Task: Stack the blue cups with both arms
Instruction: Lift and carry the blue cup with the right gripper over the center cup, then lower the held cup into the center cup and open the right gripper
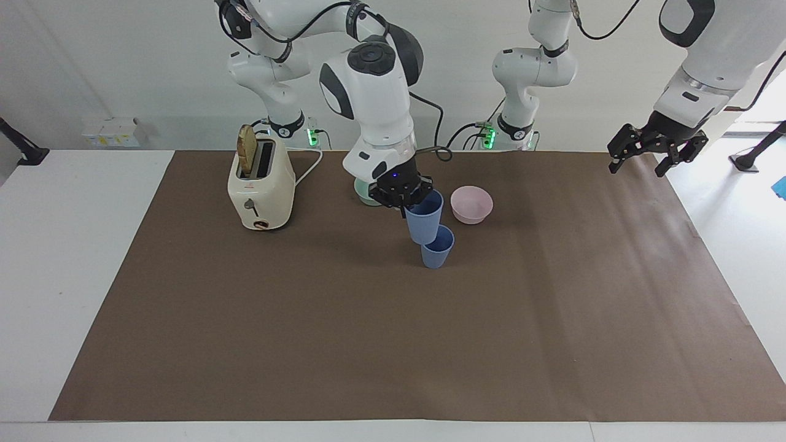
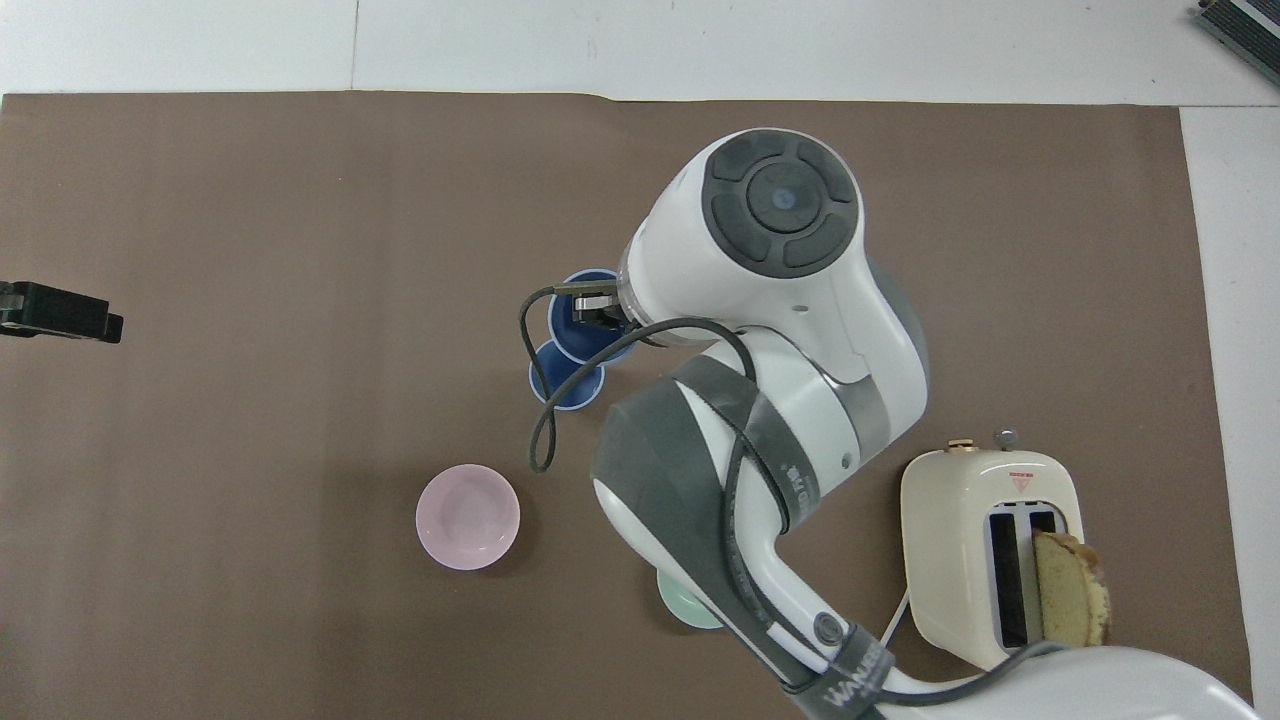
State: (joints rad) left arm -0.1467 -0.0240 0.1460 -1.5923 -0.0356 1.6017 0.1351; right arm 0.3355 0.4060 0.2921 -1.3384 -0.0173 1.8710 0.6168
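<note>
Facing view. Right gripper [image 1: 410, 195]: fingers pinched on the rim of a blue cup [image 1: 424, 217], which it carries upright in the air. The held cup's base hangs just over the rim of the second blue cup [image 1: 437, 247]; whether the two touch cannot be told. Second blue cup: upright on the brown mat [image 1: 393, 344], mid-table, nearer the right arm's end than the pink bowl. Pink bowl [image 1: 471, 204]: on the mat, nearer the robots than the standing cup, just beside the held cup. Teal-green bowl [image 1: 363, 195]: mostly hidden by the right arm's wrist, only an edge showing. Toaster [image 1: 260, 187]: cream, toward the right arm's end, one slice of bread [image 1: 247, 157] standing in a slot. Left gripper [image 1: 653, 151]: raised over the mat's edge at the left arm's end, fingers spread apart, holding nothing; this arm waits.

Overhead view. Right arm [image 2: 770, 330]: covers the middle of the table. Held blue cup [image 2: 590, 330]: its mouth overlaps the rim of the standing blue cup [image 2: 558, 380]. Pink bowl [image 2: 467, 516]: clear of the arm, nearer the robots than the cups. Teal-green bowl [image 2: 680, 608]: a sliver under the arm. Toaster [image 2: 990, 550] with bread [image 2: 1070, 600]: near the robots at the right arm's end. Left gripper [image 2: 60, 312]: only its dark tip shows at the frame's edge.
</note>
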